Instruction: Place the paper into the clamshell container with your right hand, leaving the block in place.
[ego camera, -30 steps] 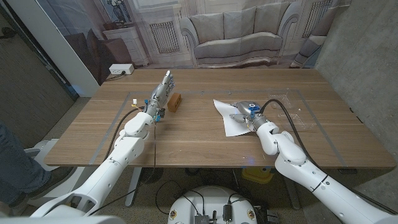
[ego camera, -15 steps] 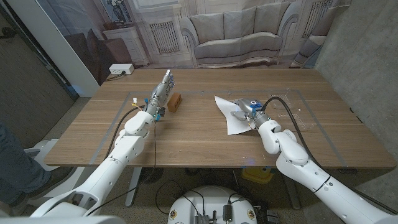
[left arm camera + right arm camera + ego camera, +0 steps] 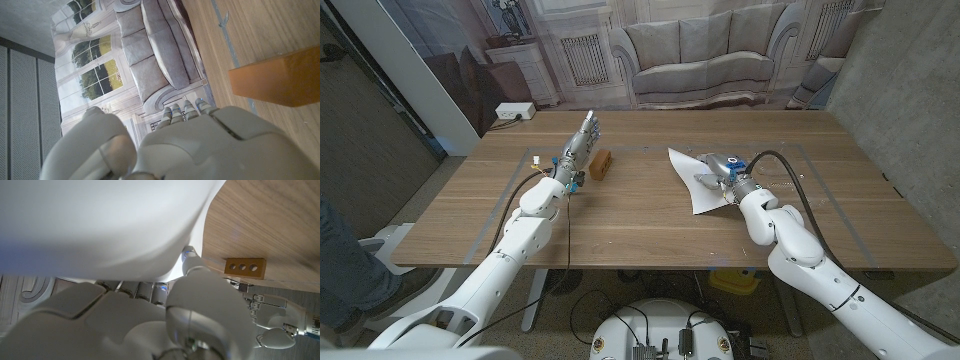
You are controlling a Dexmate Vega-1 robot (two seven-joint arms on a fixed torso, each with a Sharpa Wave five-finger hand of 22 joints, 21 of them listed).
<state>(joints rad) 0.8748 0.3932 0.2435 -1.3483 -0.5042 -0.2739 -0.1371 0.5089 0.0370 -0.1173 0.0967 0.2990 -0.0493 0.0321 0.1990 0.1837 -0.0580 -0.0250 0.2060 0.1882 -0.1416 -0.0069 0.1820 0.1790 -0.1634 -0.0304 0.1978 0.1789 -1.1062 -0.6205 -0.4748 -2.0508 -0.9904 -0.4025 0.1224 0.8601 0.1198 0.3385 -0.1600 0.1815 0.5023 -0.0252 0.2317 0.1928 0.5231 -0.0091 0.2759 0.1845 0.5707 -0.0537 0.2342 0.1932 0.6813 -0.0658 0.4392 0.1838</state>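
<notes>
— What do we have in our right hand?

— The white sheet of paper: our fingers pinch it by its edge, and the sheet hangs lifted and tilted over the wooden table. In the right wrist view the paper curves just above the hand.

— And the clear plastic clamshell container?

— Just beyond the right hand, on its outer side.

— Our left hand?

— Fingers straight, pressed together, holding nothing, with the small orange wooden block just beside it.
</notes>
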